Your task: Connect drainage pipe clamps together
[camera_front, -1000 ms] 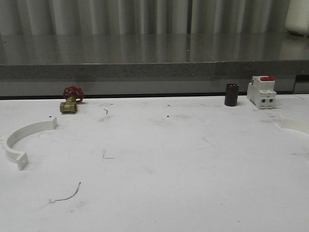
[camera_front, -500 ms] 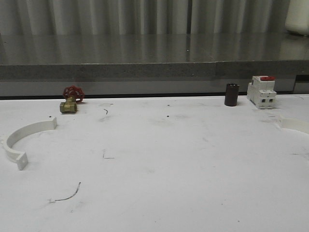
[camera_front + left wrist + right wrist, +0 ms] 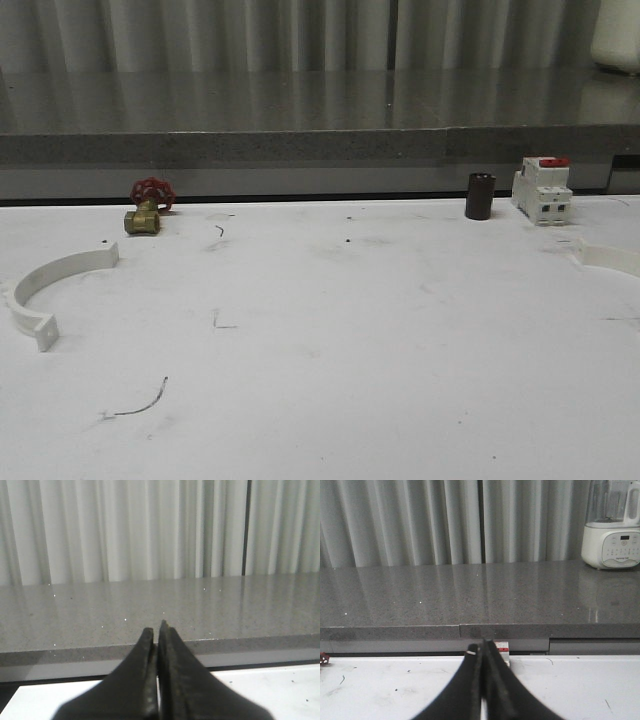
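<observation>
One white drainage pipe clamp (image 3: pixel 45 287), a half-ring band with flat end tabs, lies on the white table at the far left in the front view. A second white clamp (image 3: pixel 610 258) lies at the right edge, cut off by the frame. In the left wrist view my left gripper (image 3: pixel 157 630) is shut, its dark fingers pressed together with nothing between them. My right gripper (image 3: pixel 481 649) in the right wrist view is likewise shut and holds nothing.
A brass valve with a red handwheel (image 3: pixel 148 206) stands at the back left. A dark cylinder (image 3: pixel 480 196) and a white boxy switch with a red top (image 3: pixel 542 190) stand at the back right. A grey stone counter (image 3: pixel 320 140) runs behind the table.
</observation>
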You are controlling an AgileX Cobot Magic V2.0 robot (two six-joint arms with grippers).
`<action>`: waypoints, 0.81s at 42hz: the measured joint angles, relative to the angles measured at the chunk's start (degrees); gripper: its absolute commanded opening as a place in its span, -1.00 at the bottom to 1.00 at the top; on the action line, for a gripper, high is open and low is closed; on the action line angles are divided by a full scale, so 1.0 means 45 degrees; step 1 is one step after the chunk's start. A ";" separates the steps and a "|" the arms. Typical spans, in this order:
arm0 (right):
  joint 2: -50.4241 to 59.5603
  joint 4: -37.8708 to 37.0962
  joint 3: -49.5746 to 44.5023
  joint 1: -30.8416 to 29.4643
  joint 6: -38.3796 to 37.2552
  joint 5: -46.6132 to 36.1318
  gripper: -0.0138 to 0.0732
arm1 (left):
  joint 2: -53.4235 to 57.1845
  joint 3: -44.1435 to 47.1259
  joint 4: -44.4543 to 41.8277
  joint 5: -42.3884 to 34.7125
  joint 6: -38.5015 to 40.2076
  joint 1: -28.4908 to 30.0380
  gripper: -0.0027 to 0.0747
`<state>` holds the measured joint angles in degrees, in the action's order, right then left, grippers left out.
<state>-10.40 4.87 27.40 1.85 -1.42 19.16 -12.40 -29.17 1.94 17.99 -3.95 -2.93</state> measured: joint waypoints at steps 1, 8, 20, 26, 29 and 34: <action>-0.0315 0.0000 0.0370 0.0000 0.0000 0.0186 -0.96 | -0.0339 -0.0296 -0.0020 0.0264 0.0000 0.0000 -0.98; -0.2711 0.0000 0.1408 0.0000 0.0000 0.1631 -0.96 | -0.2771 -0.1016 -0.0049 0.1758 0.0000 0.0000 -0.98; -0.5475 -0.0024 0.1408 0.0000 0.0000 0.2293 -0.96 | -0.5660 -0.1016 -0.0049 0.1982 0.0000 0.0000 -0.98; -0.6405 -0.0207 0.1408 0.0000 0.0000 0.2504 -0.60 | -0.6752 -0.1016 0.0004 0.1982 0.0000 0.0000 -0.86; -0.6737 -0.0318 0.1408 0.0000 0.0000 0.2560 -0.03 | -0.6982 -0.1016 0.0031 0.1962 0.0000 0.0000 -0.39; -0.7084 -0.0375 0.1408 0.0000 0.0000 0.2608 0.39 | -0.7036 -0.1016 0.0048 0.1855 0.0000 0.0000 0.22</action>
<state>-42.28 3.18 33.74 1.85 -1.42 30.90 -44.06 -33.74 2.15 26.34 -3.95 -2.93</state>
